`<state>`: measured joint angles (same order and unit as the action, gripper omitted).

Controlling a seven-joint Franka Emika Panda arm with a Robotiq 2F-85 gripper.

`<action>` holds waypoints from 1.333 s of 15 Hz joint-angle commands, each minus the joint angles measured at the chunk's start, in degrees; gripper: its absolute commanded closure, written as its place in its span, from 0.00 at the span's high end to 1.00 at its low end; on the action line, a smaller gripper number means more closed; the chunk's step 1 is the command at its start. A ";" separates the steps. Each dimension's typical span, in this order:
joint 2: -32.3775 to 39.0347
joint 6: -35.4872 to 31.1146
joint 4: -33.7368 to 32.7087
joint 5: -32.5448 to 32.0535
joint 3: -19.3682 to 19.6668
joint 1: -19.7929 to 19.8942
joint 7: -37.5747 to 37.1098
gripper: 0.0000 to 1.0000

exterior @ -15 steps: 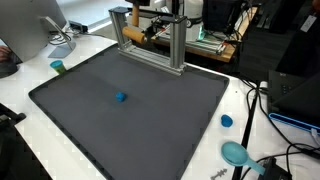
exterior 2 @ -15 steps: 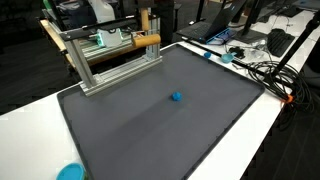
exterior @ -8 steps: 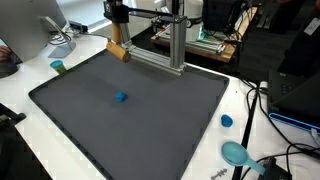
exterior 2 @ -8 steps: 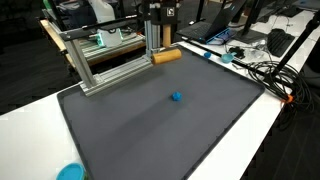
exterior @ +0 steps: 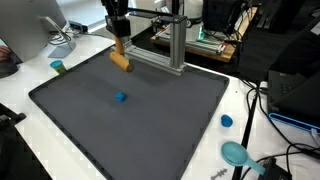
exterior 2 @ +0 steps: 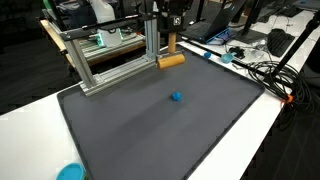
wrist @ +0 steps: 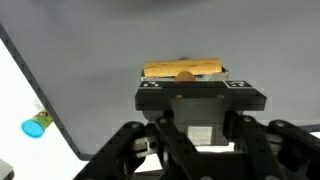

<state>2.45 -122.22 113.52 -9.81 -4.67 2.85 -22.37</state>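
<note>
Jaws are clamped on the upright handle of a wooden roller, whose tan cylinder lies crosswise below them in the wrist view [wrist: 183,70]. The roller hangs in the air, clear of the surface, over the far part of a dark grey mat [exterior: 150,130]. It sits tilted, with one end lower than the other, in an exterior view. In both exterior views it is just in front of an aluminium frame [exterior 2: 110,66] that stands at the mat's far edge, near one of the frame's upright posts.

Well apart from the roller, a small blue piece [exterior: 120,97] rests alone on the mat, nearer the middle [exterior 2: 176,97]. The mat covers most of a white table [exterior: 20,95].

Off the mat, a small teal cup [exterior: 58,67] stands on the table near one corner, and it shows at the edge of the wrist view too [wrist: 37,125]. On the opposite side, a blue cap [exterior: 227,121] and a larger teal round object [exterior: 236,153] lie on the table beside black cables [exterior: 262,105]. Monitors and other equipment fill the background behind the frame.
</note>
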 commanded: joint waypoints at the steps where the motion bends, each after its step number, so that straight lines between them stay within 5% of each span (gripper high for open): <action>1: 0.99 -0.03 1.07 3.36 0.59 -2.94 0.46 0.22; 8: 9.53 2.08 -8.56 -0.42 2.44 -4.93 0.42 0.22; 14: 14.82 4.47 -17.06 4.83 4.07 -2.09 16.75 0.22; 15: 12.75 1.40 -12.50 2.59 4.59 -3.54 11.97 0.47; 18: 14.30 2.57 -14.90 3.69 4.81 -2.62 15.42 0.47; 19: 14.64 1.48 -14.70 4.17 4.63 -2.65 15.39 0.22; 20: 14.66 -1.15 -13.55 4.13 4.68 -2.82 14.41 0.22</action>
<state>17.01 -119.75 98.59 -6.37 -0.69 0.82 -7.06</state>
